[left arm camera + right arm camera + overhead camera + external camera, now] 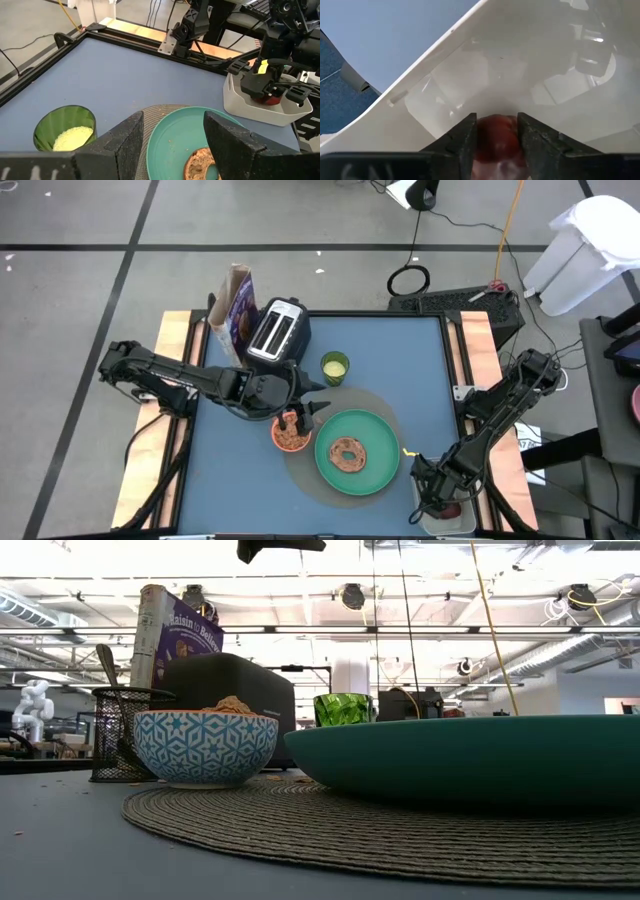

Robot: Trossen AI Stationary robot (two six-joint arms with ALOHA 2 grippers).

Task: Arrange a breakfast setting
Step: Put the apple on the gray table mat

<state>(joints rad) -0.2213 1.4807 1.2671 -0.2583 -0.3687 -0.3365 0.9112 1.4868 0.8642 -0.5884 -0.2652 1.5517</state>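
Observation:
My right gripper (495,125) reaches down into the white tub (447,518) at the table's near right corner, shut on the small dark-red fruit (495,140). The brown bagel (348,452) lies flat on the green plate (375,430), which rests on a round woven mat. The bowl (290,437), filled with cereal, stands on the mat at the plate's left. My left gripper (312,412) hovers part open high above the table, holding nothing. The purple cereal box (238,305) stands upright at the far left. A spoon (108,665) leans in a black mesh holder (125,735). My right gripper pinches the dark-red fruit by its two opposite sides (482,134) between its two fingers. The fingers come steeply from above, pointing down into the tub. The fruit stays low inside the tub; whether it is off the tub's floor I cannot tell.
A dark toaster (278,332) stands at the far left beside the cereal box. A green cup (334,366) with yellow contents sits between the toaster and the plate. Bare blue table surface (400,360) lies at the far right.

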